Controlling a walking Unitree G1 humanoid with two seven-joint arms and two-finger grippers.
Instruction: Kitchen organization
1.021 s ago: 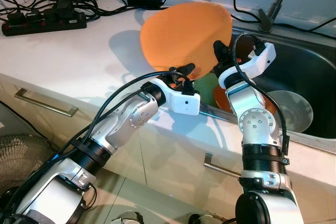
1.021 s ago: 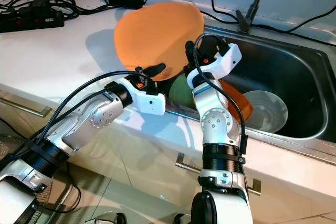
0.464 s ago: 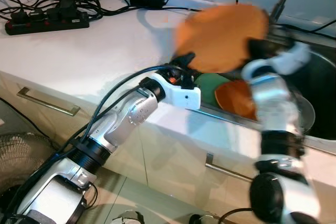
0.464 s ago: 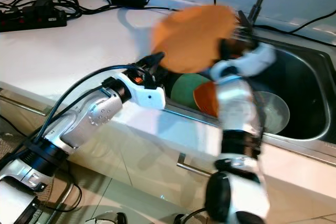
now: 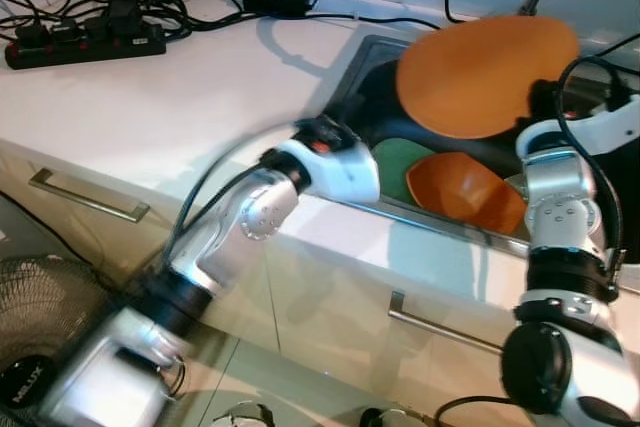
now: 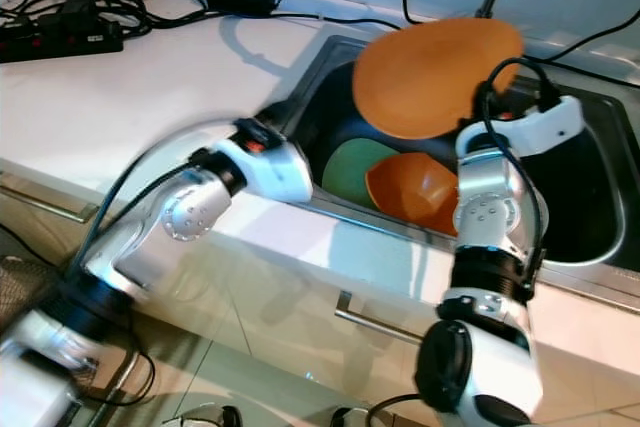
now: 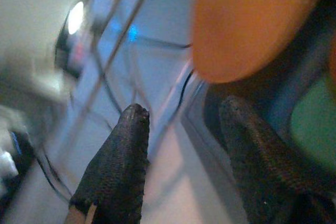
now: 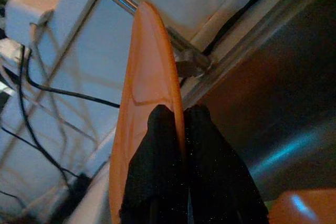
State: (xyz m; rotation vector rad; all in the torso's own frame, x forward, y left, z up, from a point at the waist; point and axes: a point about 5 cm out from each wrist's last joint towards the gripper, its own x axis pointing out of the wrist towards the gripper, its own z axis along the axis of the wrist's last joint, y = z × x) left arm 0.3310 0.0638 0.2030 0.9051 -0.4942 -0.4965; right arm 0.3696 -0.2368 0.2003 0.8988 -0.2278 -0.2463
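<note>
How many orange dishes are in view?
2: an orange plate pinched in the right claw above the sink, and an orange bowl lying inside it. Others may be hidden.

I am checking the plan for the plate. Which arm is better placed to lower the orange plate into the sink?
The right. Its gripper already pinches the orange plate by the rim, above the sink. The left gripper has open, empty jaws at the counter edge.
</note>
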